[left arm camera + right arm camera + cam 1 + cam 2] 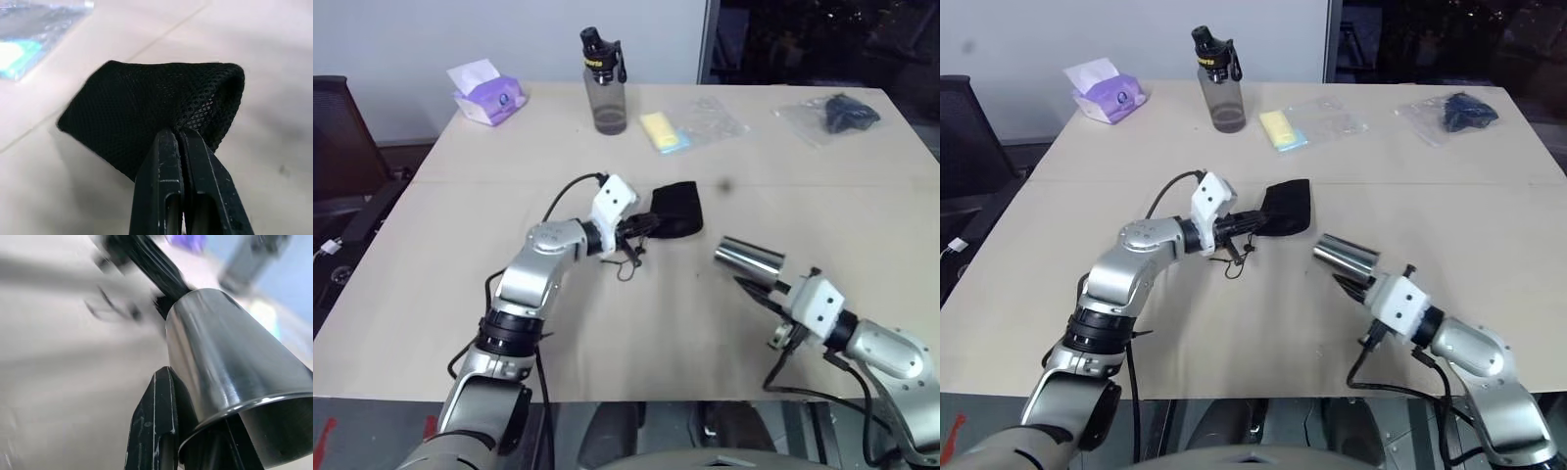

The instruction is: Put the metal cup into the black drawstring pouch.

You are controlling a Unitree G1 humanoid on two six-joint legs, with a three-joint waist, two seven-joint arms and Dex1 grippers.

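While the desk (440,294) carries a bottle (604,83), a tissue pack (487,96) and two clear bags along its far edge, the work sits in its middle and toward the near edge. The black drawstring pouch (675,210) is near the desk's centre, its mouth end pinched in the clenched left gripper (641,227) and raised off the surface, the cord dangling below. Toward the near right corner the right gripper (751,287) is clamped on the rim of the metal cup (750,258), one finger (156,416) outside the wall, the cup lying roughly level with its closed base toward the pouch. The step in hand looks like bringing cup and pouch together. To do it well, the pouch mouth should gape toward the cup, so lift one lip only, line the cup's base with the opening, and slide in slowly without snagging the mesh.
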